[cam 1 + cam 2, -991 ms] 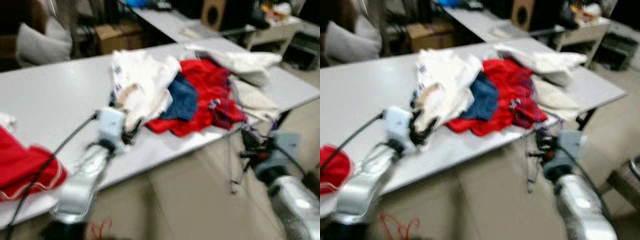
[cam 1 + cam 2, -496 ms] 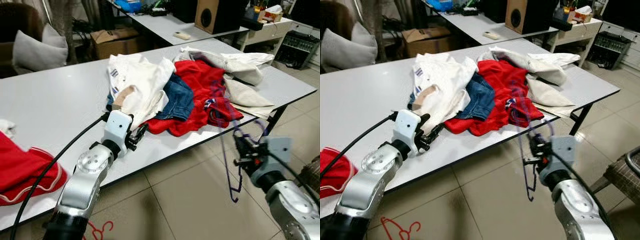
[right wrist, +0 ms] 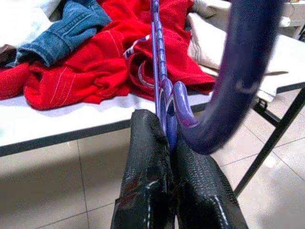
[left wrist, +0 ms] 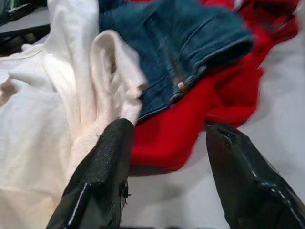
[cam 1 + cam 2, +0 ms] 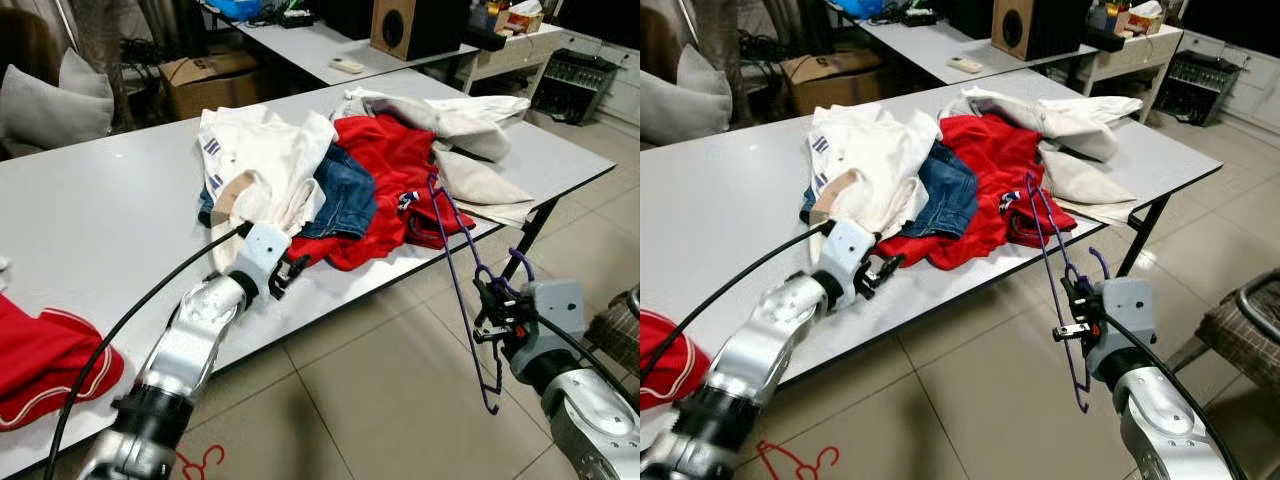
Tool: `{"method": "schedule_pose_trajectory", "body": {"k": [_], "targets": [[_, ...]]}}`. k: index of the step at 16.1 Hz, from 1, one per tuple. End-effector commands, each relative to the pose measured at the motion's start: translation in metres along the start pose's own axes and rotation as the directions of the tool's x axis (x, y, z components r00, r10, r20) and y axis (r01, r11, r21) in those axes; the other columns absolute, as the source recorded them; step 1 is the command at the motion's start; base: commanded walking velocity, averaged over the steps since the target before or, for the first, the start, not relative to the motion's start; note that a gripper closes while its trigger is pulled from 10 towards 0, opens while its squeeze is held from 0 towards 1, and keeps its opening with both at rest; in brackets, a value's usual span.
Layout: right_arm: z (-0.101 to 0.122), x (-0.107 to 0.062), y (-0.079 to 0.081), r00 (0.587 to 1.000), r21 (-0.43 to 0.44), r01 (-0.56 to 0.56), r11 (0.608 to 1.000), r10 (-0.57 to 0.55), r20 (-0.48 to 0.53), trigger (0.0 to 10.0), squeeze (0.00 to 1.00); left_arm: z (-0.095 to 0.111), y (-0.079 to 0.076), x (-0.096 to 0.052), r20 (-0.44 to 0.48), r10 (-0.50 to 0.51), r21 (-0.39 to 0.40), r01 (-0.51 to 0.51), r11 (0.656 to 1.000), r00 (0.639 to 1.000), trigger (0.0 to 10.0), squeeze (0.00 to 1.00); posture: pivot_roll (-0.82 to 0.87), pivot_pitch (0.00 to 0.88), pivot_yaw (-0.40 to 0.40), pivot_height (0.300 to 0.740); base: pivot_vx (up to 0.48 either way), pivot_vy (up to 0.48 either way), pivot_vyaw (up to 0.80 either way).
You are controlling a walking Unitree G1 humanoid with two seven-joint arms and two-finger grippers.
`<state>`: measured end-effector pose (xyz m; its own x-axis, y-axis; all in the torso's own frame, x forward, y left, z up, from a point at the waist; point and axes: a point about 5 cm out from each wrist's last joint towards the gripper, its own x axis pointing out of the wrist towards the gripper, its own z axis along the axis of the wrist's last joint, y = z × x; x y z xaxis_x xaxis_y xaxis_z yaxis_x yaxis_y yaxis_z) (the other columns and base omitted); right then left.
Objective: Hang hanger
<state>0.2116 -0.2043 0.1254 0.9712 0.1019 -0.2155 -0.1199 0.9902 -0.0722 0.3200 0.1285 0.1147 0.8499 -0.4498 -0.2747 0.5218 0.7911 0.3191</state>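
My right pincer (image 5: 1072, 312) is clamped on the purple hanger (image 5: 1052, 262) off the bench (image 5: 90, 215); left pincer (image 4: 164, 167) gapes over clothes (image 5: 330, 175).

Clothes pile (image 5: 370, 180) on bench (image 5: 110, 210), toward right end. Left pincer (image 5: 285, 275) over bench, just before pile. Right pincer (image 5: 492, 312) off bench's front edge, above floor (image 5: 380, 390), gripping hanger (image 5: 462, 285).
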Motion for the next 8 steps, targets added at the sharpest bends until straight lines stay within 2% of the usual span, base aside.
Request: {"method": "schedule_pose_trajectory", "body": {"k": [1,2,3,6,7,8], "targets": [[0.007,-0.003,-0.003,0.999,-0.026,0.022,0.999,-0.021,0.036,10.0,0.00,-0.002,0.004,0.002,-0.027,0.023,0.053,-0.021,0.998,0.999,10.0,0.00,-0.25,0.000,0.047,0.740,0.000,0.000,0.00],[0.007,-0.003,-0.004,0.999,-0.032,0.027,0.999,-0.025,0.036,10.0,0.00,-0.004,0.007,0.004,-0.046,0.033,0.094,-0.028,0.995,0.998,10.0,0.00,-0.25,0.000,0.051,0.740,0.000,0.000,0.00],[0.006,-0.004,-0.004,0.999,-0.041,0.026,0.999,-0.024,0.037,10.0,0.00,-0.007,0.017,0.007,-0.073,0.108,0.174,-0.094,0.980,0.991,10.0,0.00,-0.25,0.000,0.054,0.740,0.000,0.000,0.00],[0.006,-0.004,-0.004,0.999,-0.041,0.033,0.999,-0.031,0.041,10.0,0.00,-0.010,0.019,0.008,-0.088,0.089,0.163,-0.073,0.984,0.992,10.0,0.00,-0.26,0.000,0.064,0.740,0.000,0.000,0.00],[0.006,-0.004,-0.004,0.998,-0.041,0.038,0.998,-0.036,0.042,10.0,0.00,-0.010,0.018,0.009,-0.084,0.089,0.153,-0.076,0.985,0.992,4.2,0.00,-0.26,0.000,0.064,0.740,0.000,0.000,0.00],[0.006,-0.004,-0.004,0.998,-0.041,0.038,0.998,-0.036,0.042,10.0,0.00,-0.010,0.018,0.009,-0.084,0.089,0.153,-0.076,0.985,0.992,4.2,0.00,-0.26,0.000,0.064,0.740,0.000,0.000,0.00]]}}
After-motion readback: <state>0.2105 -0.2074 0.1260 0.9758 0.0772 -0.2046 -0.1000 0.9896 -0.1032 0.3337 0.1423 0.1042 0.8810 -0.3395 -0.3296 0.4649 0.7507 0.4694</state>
